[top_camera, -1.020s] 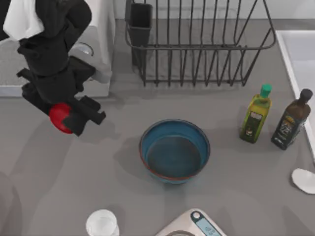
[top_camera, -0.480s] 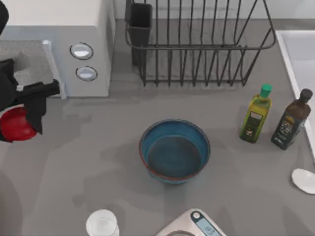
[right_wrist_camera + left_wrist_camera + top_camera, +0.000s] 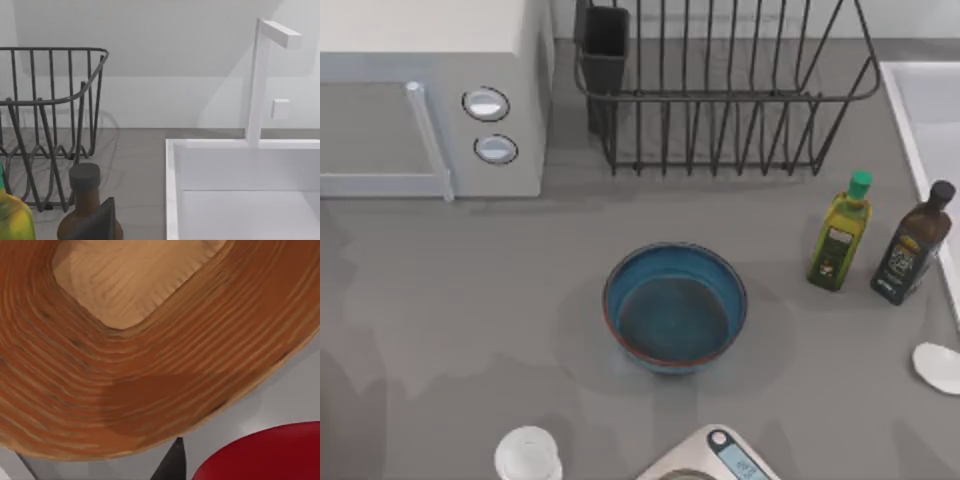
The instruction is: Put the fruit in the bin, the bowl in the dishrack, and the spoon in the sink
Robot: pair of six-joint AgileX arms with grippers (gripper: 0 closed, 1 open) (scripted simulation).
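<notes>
The red fruit (image 3: 265, 452) fills the near corner of the left wrist view, held in my left gripper (image 3: 220, 467), which is shut on it. It hangs just beside and above the rim of a brown wooden bin (image 3: 150, 355). The blue bowl (image 3: 675, 308) stands upright mid-table. Behind it is the black wire dishrack (image 3: 720, 90), also seen in the right wrist view (image 3: 45, 125). The white spoon (image 3: 938, 366) lies at the table's right edge, below the sink (image 3: 930, 110). A dark part of my right gripper (image 3: 97, 222) shows near the sink's rim (image 3: 172, 190).
A white microwave (image 3: 430, 100) stands at the back left. A green-capped oil bottle (image 3: 840, 232) and a dark bottle (image 3: 912, 243) stand right of the bowl. A clear glass (image 3: 528, 455) and a kitchen scale (image 3: 715, 458) sit at the front edge. A white tap (image 3: 260, 80) rises behind the sink.
My left arm, carrying the fruit, has swung left and passed out of the top view. The bowl, spoon and bottles have not moved.
</notes>
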